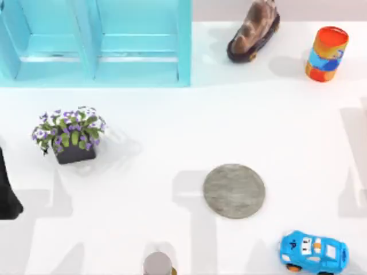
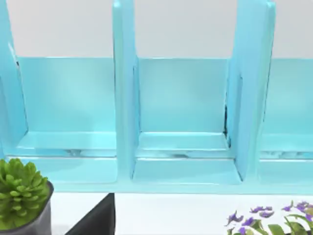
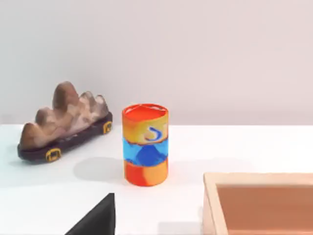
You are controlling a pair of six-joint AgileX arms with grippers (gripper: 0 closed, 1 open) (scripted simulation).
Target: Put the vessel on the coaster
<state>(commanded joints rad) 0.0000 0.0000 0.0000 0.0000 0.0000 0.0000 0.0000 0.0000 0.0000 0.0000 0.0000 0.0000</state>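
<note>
Coaster [image 1: 234,191] lies flat on the white table [image 1: 172,126], right of centre, a blue toy car [image 1: 313,252] near it and a grey-topped cylinder [image 1: 157,264] at the front edge. Whether the left gripper [image 2: 95,220] or the right gripper [image 3: 95,220] is wide or narrow cannot be told.

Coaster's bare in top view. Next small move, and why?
Probably move the right arm toward the can: the coaster lies bare mid-table, while the right wrist view faces the orange-and-blue can and rock ornament, the can being wanted on it.
</note>
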